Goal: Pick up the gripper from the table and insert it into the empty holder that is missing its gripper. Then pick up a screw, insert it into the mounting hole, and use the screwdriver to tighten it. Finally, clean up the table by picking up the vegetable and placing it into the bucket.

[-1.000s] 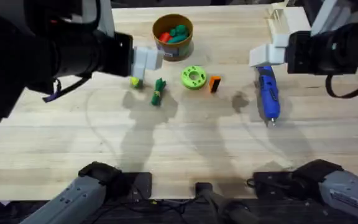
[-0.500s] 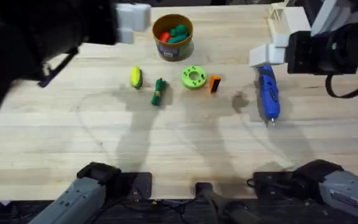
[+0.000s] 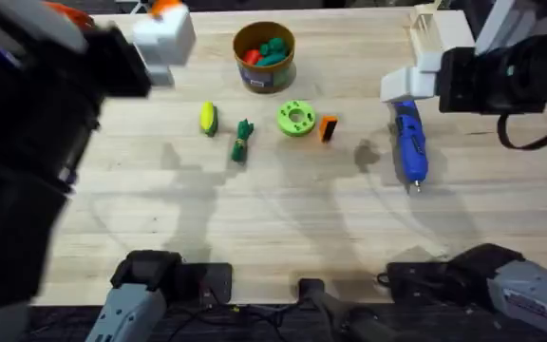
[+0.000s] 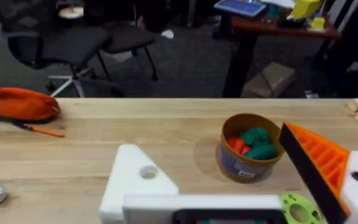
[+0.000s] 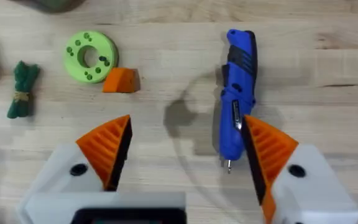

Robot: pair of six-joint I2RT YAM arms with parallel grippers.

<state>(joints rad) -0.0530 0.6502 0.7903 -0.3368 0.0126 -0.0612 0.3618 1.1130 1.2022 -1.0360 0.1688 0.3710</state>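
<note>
Left gripper [image 3: 164, 33] now nearer table's [image 3: 273, 218] far-left edge; both grippers' jaws spread, empty.

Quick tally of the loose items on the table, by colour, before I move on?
Green: 2, vegetable bundle, holed disc
Yellow: 1, corn-like vegetable
Orange: 2, gripper tip, pouch
Blue: 1, screwdriver
Tan: 1, bucket
Total: 7

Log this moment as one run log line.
left gripper: open, raised, missing one tip | right gripper: open above screwdriver | orange gripper tip: on table
</note>
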